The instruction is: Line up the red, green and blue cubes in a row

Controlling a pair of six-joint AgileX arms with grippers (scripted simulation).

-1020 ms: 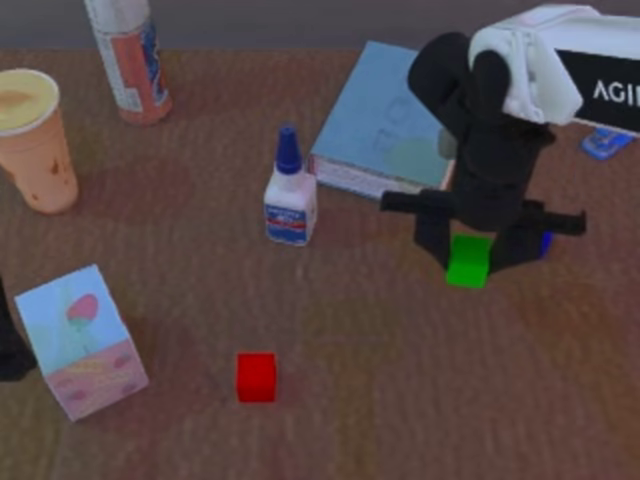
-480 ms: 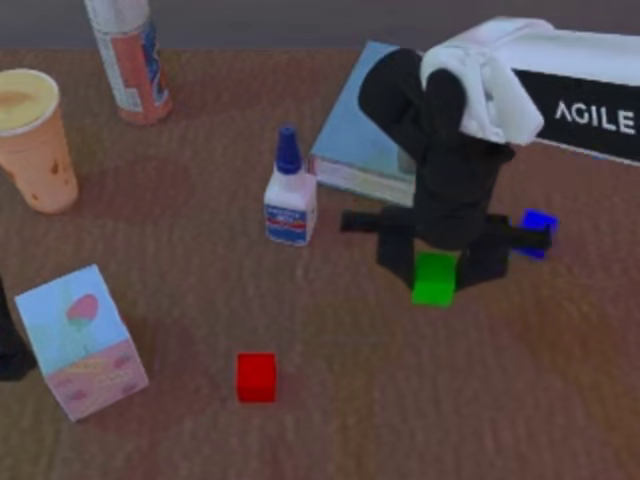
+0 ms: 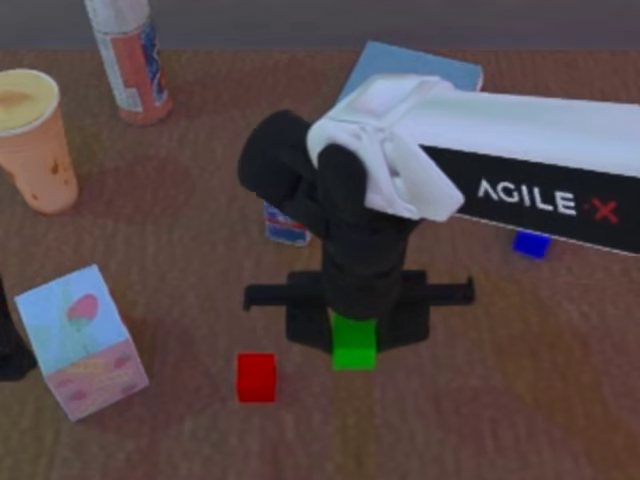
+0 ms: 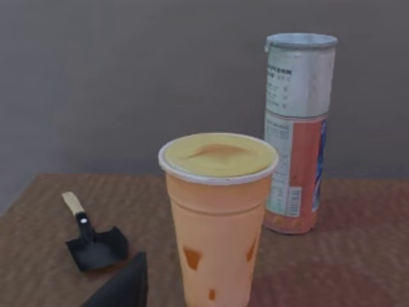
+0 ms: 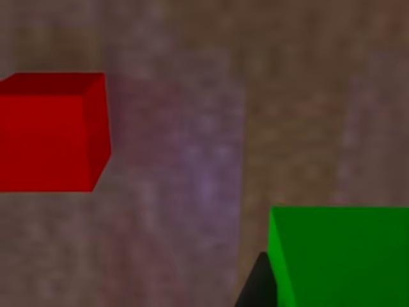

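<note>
My right gripper (image 3: pixel 353 338) is shut on the green cube (image 3: pixel 354 352) and holds it in the front middle of the table, a little right of the red cube (image 3: pixel 256 377). In the right wrist view the green cube (image 5: pixel 339 256) fills one corner beside a dark finger (image 5: pixel 259 284), and the red cube (image 5: pixel 51 131) lies apart from it on the brown table. The blue cube (image 3: pixel 530 243) sits alone to the right, just below the white arm. My left gripper (image 3: pixel 12 350) is parked at the table's left edge.
An orange cup (image 3: pixel 33 140) and a tall can (image 3: pixel 128 60) stand at the back left. A pictured box (image 3: pixel 82 342) sits front left. The arm partly hides the glue bottle (image 3: pixel 285 228) and a blue book (image 3: pixel 420 62). A small black shovel (image 4: pixel 92 240) lies beyond the cup.
My right arm has carried the green cube left and toward the front, from beside the blue cube to beside the red cube. The blue cube is now partly hidden by the arm. The left arm has not moved.
</note>
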